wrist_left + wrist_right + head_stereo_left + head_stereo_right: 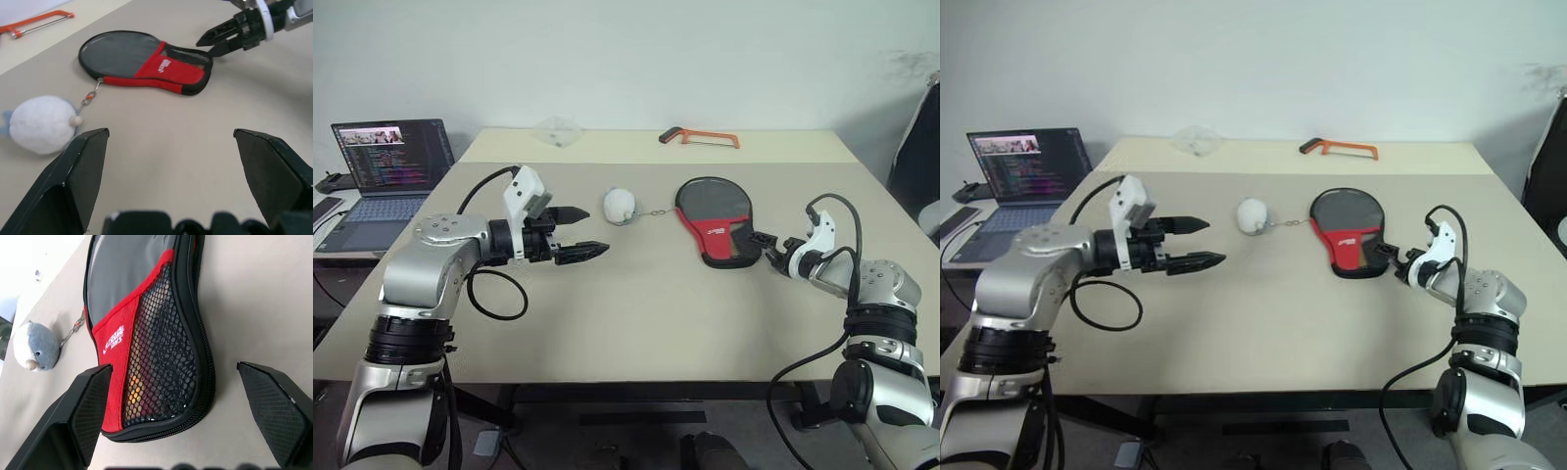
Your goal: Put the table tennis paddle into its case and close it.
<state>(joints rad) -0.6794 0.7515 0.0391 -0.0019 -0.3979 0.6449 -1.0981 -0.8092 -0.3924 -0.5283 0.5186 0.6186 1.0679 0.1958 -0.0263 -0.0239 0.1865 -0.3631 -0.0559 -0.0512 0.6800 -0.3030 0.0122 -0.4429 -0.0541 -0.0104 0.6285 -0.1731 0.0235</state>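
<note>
With the case (715,219) lying flat at centre right of the head view, seemingly zipped with something orange showing through its mesh, we should ease our empty, wide-open right gripper (770,251) squarely onto its handle end, our left gripper (579,232) spread clear.

My head cameras look forward and down over the table (636,323); my right wrist camera sits close on the case (146,333), which my left wrist camera shares from farther off.
</note>
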